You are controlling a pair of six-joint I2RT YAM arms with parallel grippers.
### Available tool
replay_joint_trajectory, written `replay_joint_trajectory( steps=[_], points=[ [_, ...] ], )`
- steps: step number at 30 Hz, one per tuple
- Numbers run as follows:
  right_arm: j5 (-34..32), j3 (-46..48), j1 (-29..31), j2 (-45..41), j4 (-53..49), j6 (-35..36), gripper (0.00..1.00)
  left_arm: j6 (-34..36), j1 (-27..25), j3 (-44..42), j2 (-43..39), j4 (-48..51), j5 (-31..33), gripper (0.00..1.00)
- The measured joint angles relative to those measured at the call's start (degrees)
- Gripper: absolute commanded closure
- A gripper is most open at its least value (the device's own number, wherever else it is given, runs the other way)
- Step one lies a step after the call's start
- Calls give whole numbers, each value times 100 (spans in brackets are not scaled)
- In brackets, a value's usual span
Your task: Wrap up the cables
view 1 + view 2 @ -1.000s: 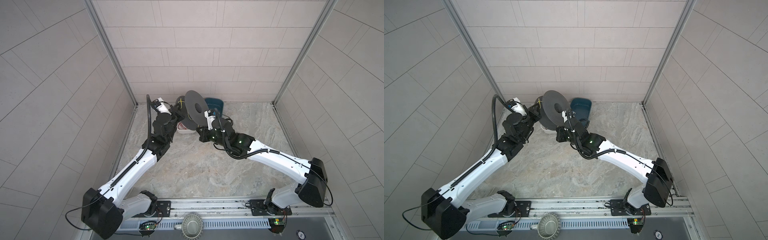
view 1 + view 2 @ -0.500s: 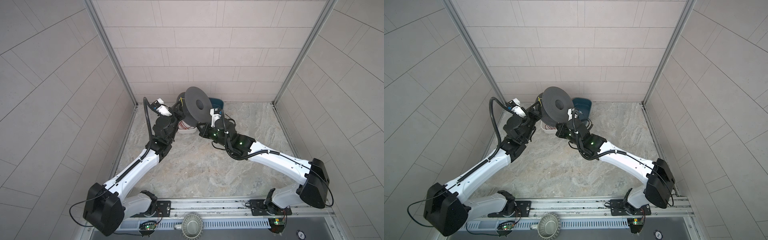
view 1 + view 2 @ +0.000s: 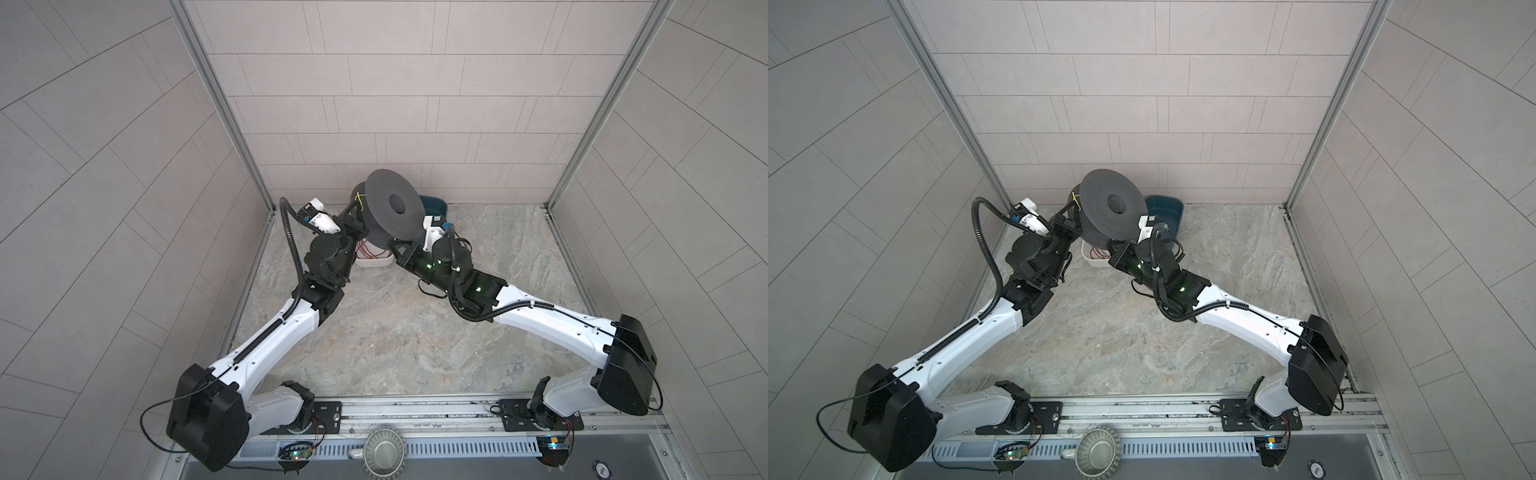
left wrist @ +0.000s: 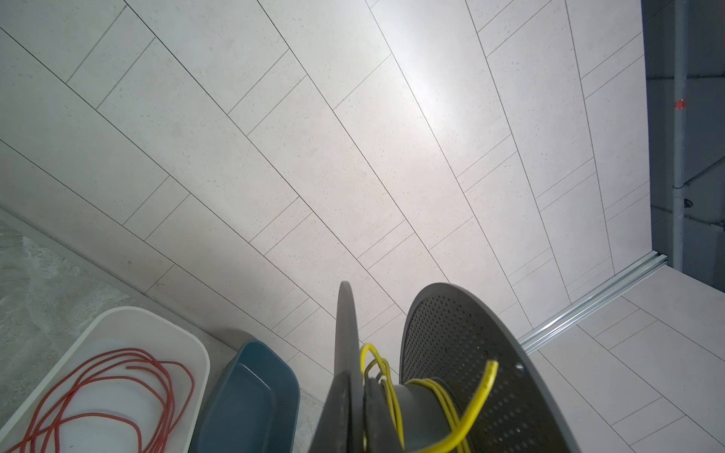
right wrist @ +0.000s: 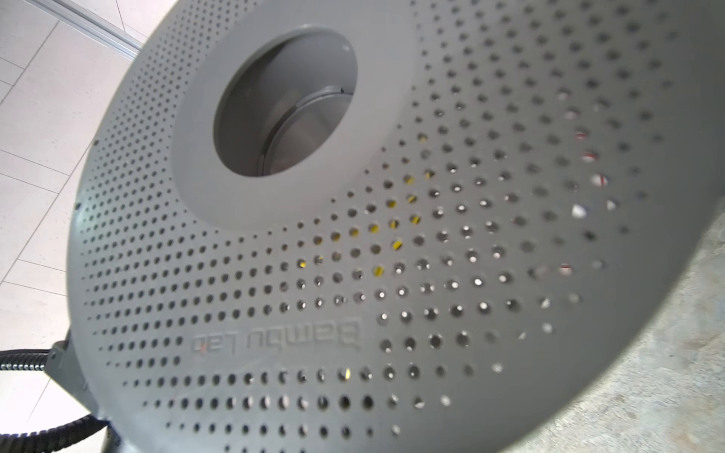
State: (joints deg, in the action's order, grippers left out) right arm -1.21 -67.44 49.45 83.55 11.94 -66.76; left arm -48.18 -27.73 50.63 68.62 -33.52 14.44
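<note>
Grey spool (image 3: 392, 208) aloft over table (image 3: 395, 332), pinched by left pincer (image 3: 355, 218) at one flange, right pincer (image 3: 395, 245) at other rim; loose yellow cables (image 4: 487, 378) on hub (image 4: 421, 408).

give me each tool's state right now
Left tool: closed on the spool, pinching one flange.
Right tool: closed at the spool's lower rim; whether it grips cannot be told.

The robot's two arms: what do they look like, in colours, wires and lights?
Both have smooth white shells on the long links, with bulky black joints and shoulder housings. A black ribbed hose runs along the left arm; the right arm has one too, plus small green lights.
</note>
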Motion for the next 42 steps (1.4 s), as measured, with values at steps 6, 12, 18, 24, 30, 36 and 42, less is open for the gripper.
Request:
replay_joint_trajectory(
  steps=[6,12,18,24,30,36,42],
  points=[
    [7,389,4,-131,109,9,95,55,-11,9,15,225,-197,100],
    [24,647,-33,-289,63,122,95,114,-17,37,138,411,-411,100],
    [81,931,-201,-708,-175,374,94,46,-17,42,258,330,-584,100],
    [85,1001,-275,-1147,-756,807,89,-131,-17,-114,372,85,-688,100],
    [308,1036,-321,-1202,-844,1019,86,-251,-17,-164,474,-87,-715,100],
    [396,1080,-341,-1196,-839,1126,80,-264,2,-164,516,-81,-817,100],
    [448,1257,-433,-1397,-922,1294,68,-326,153,-162,516,-48,-1045,100]
  ],
)
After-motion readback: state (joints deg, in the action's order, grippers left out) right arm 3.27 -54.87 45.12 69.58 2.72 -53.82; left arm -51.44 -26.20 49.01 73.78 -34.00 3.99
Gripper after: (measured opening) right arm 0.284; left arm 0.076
